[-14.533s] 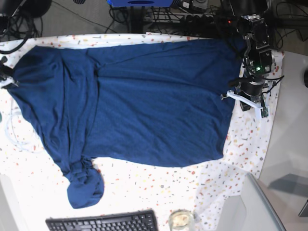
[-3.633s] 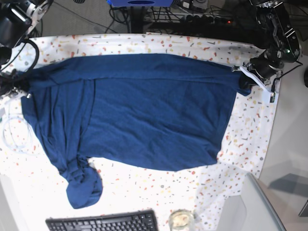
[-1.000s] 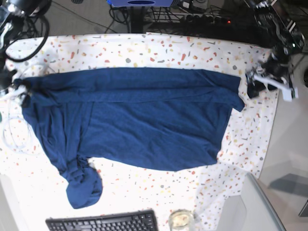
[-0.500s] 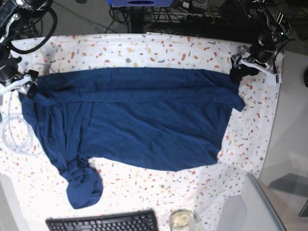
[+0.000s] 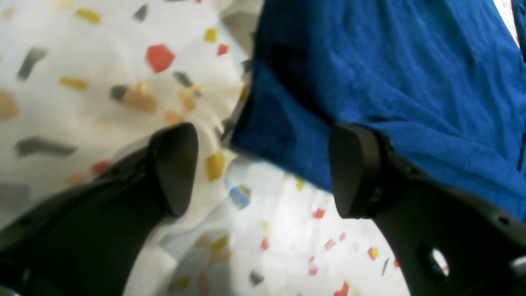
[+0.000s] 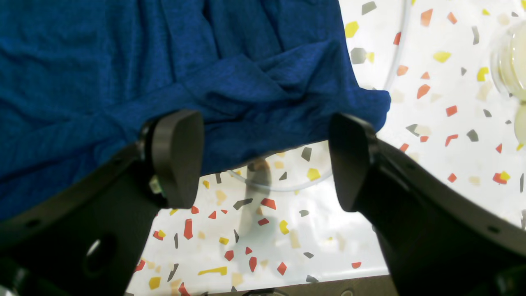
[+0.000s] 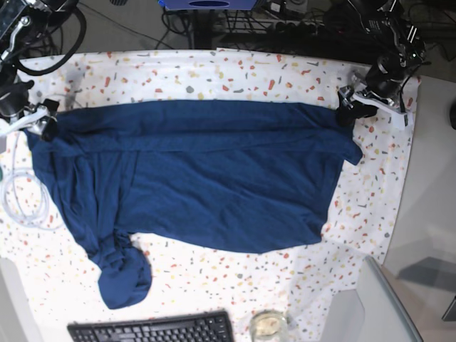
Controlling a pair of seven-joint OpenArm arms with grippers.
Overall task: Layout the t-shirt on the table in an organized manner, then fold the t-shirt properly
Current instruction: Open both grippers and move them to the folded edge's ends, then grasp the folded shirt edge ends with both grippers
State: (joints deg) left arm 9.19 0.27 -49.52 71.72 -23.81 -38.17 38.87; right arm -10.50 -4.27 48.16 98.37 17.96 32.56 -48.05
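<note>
The dark navy t-shirt lies spread across the speckled table, its far edge folded over toward the middle and one sleeve bunched at the front left. My left gripper stands open at the shirt's far right corner. In the left wrist view the corner reaches in between its black fingers, ungripped. My right gripper hangs open at the far left corner. From the right wrist camera its fingers straddle the rumpled shirt edge.
A coil of clear tube lies on the table's left edge, also under the right gripper. A black keyboard and a glass jar sit at the front. Plain grey surface borders the right side. Cables run along the back.
The left gripper shifted a little and opened at the shirt's far right corner. The right gripper shifted slightly along the left corner. The shirt kept its shape.
</note>
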